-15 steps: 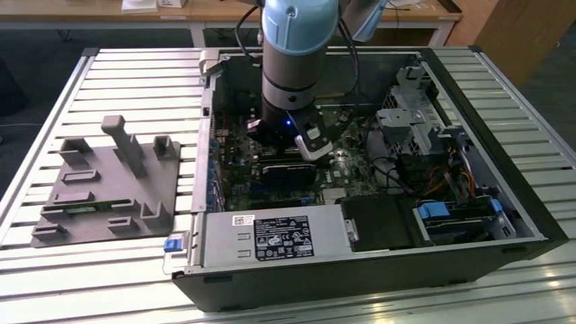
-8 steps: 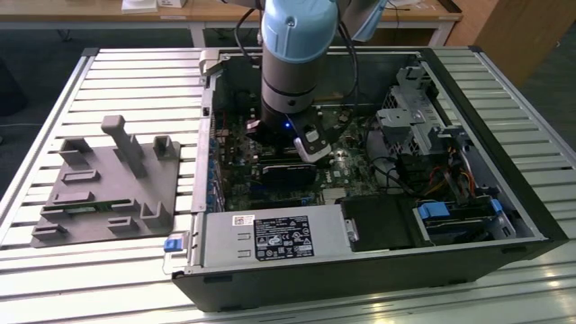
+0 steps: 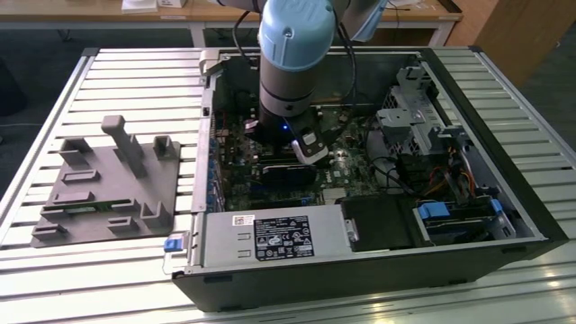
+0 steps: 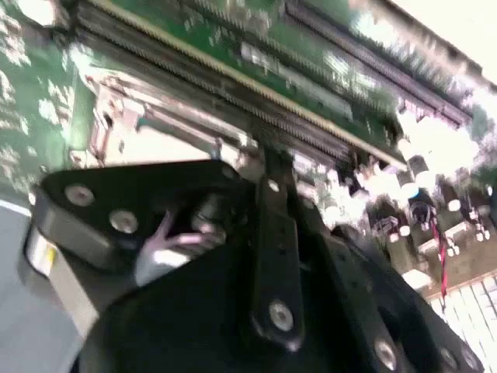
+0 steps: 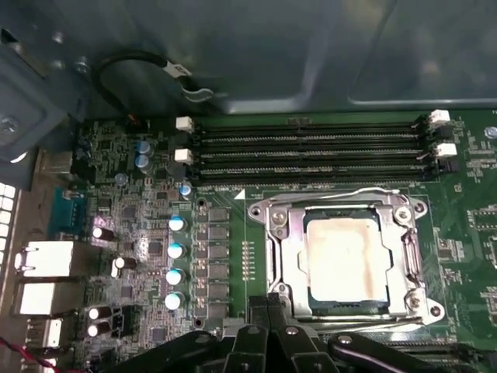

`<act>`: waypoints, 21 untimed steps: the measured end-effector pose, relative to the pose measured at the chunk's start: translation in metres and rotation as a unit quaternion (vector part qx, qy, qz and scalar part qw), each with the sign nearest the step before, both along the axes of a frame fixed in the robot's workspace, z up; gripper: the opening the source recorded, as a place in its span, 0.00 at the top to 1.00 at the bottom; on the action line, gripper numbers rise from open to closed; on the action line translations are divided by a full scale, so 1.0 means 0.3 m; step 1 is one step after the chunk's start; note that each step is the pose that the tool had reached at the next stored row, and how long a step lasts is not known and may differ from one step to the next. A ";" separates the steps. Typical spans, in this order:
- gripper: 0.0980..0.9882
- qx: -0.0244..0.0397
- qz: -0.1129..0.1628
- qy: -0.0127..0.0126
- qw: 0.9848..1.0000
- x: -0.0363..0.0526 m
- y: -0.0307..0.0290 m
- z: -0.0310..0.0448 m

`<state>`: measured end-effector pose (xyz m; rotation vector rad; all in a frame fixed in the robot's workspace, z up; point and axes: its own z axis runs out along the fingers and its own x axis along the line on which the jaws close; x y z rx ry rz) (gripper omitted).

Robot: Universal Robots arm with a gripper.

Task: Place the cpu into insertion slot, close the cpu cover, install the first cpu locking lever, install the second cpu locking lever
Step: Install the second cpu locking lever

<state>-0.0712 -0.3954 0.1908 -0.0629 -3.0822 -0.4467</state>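
Observation:
In the first wrist view the cpu [image 5: 345, 256], a silver-grey square chip, lies flat in the insertion slot [image 5: 262, 211]. The cpu cover [image 5: 287, 249], a silvery frame plate, lies down around it with the chip showing through its window. A thin wire locking lever [image 5: 365, 193] runs along the cover's edge beside the memory slots. My gripper [image 5: 268, 305] is shut with nothing in it, its tip just off the socket's edge on the side away from the memory slots. In the exterior view the gripper [image 3: 297, 145] reaches down into the open computer case above the green motherboard. The second wrist view shows the black gripper [image 4: 268, 159] close over the board.
Several long black memory slots [image 5: 311, 148] lie beyond the socket. Blue-topped capacitors [image 5: 177, 249] stand beside it, and a black cable [image 5: 140, 62] loops near the case wall. Around the board are a power supply [image 3: 270, 239] and a drive cage [image 3: 414, 115]. A grey fixture [image 3: 108, 182] sits on the table.

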 end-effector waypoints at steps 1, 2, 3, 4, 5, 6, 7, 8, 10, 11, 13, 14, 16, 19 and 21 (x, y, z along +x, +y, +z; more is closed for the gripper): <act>0.99 0.002 0.000 0.000 1.000 -0.002 0.000 0.000; 0.99 0.003 0.000 0.000 1.000 -0.003 0.000 0.000; 0.99 0.003 0.000 0.000 1.000 -0.003 0.000 0.000; 0.99 0.003 0.000 0.000 1.000 -0.003 0.000 0.000; 0.99 0.003 0.000 0.000 1.000 -0.004 0.000 0.000; 0.99 0.003 0.000 0.000 1.000 -0.004 0.000 0.001; 0.99 0.003 0.000 0.000 1.000 -0.004 0.000 0.004; 0.99 0.003 0.000 0.000 1.000 -0.004 0.000 0.009; 0.99 0.003 0.000 0.000 1.000 -0.004 0.000 0.024; 0.99 0.003 0.000 0.000 1.000 -0.004 0.000 0.033; 0.99 0.003 0.000 0.000 1.000 -0.004 0.000 0.056; 0.99 0.003 0.000 0.000 1.000 -0.004 0.000 0.068; 0.99 0.003 0.000 0.000 1.000 -0.004 0.000 0.085; 0.99 0.003 0.000 0.000 1.000 -0.004 0.000 0.115; 0.99 0.003 0.000 0.000 1.000 -0.004 0.000 0.139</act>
